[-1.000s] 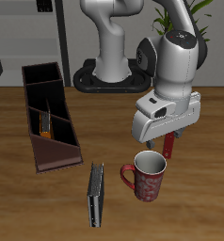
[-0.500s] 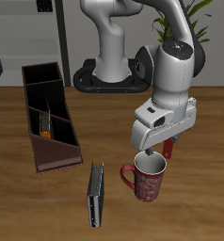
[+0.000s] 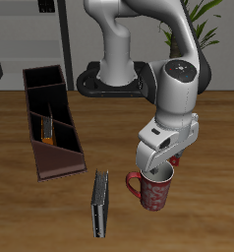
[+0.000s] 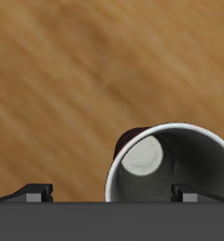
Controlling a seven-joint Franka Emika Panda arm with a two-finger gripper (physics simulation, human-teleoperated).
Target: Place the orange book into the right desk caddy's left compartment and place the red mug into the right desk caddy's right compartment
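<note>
Wood-grain counter (image 3: 207, 212) carries everything, and the red mug (image 3: 154, 189) is standing upright on it near the front edge, handle sticking out toward the dark grey book (image 3: 99, 204) that stands on edge just beside it. Right over the mug is the tool (image 3: 160, 168), lowered so its fingertips sit at the rim, and one finger looks like it dips just inside the opening while the other is by the outside wall, though from the exterior view I honestly can't be sure of that. From the wrist view you look straight down into the mug (image 4: 170, 165), light grey inside, thick pale rim, a bit of the dark red outside showing past the rim, and the two finger pads (image 4: 34, 192) are spread well apart, so the tool is open and gripping nothing. The right desk caddy (image 3: 50, 123) lies farther back on the counter, well apart from the mug, a long dark maroon box with its sloped end pointing toward the front edge. The orange book (image 3: 50, 128) is already inside it, standing in the left compartment at the near end of the caddy. The squarish right compartment (image 3: 42, 79) at the far end has nothing showing in it.
</note>
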